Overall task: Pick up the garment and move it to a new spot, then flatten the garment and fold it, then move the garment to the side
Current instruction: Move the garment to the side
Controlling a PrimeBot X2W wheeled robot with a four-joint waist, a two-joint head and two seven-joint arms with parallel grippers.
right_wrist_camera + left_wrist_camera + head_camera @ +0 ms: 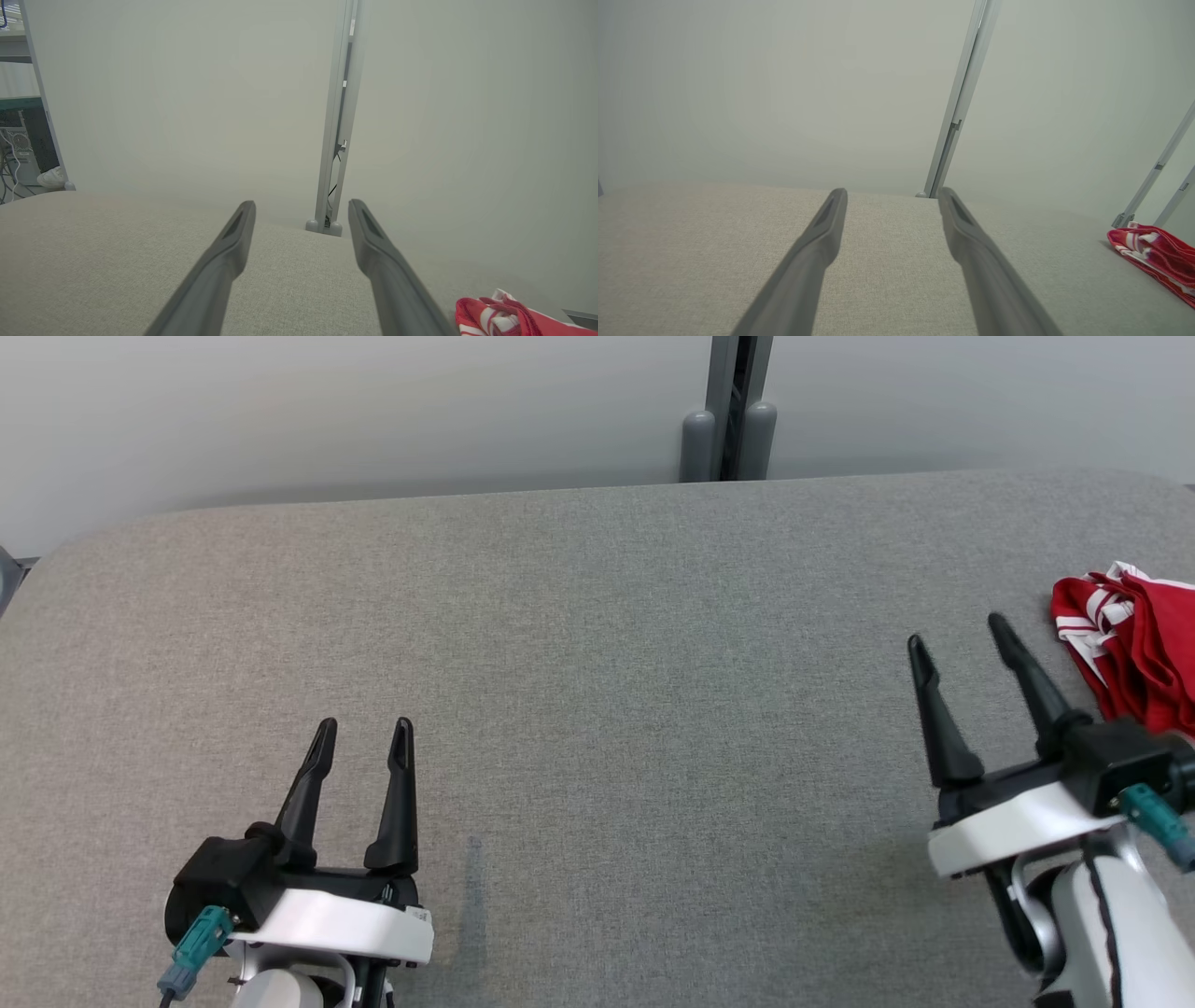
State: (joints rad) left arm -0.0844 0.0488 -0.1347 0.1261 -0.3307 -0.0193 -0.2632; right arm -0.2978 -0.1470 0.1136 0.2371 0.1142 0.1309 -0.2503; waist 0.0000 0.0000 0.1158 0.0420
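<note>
At the lower left of the head view, the left gripper (365,726) points up the frame over the grey cloth-covered table (597,644), its two dark fingers spread apart with only bare cloth between them. Toward the lower right of that view, a little higher in the frame, the right gripper (957,631) is likewise spread wide and holds nothing, its fingers leaning slightly toward the upper left. Just beside its outer finger, at the right edge of the frame, lies the garment (1134,644), a bunched heap of red cloth with white stripes, partly cut off by the picture's border. The finger does not touch it. In the left wrist view the same red heap shows at the lower right, well apart from that arm's fingers (808,261). In the right wrist view it sits in the bottom right corner, near the right-hand finger. Beyond both grippers the table runs on to a rounded far edge. Behind that edge, at the upper middle of the head view, stands a grey metal post (728,411) against a pale wall (327,411). At the far left of the right wrist view, past the wall panel, a dark cabinet with cables (18,144) is visible.
</note>
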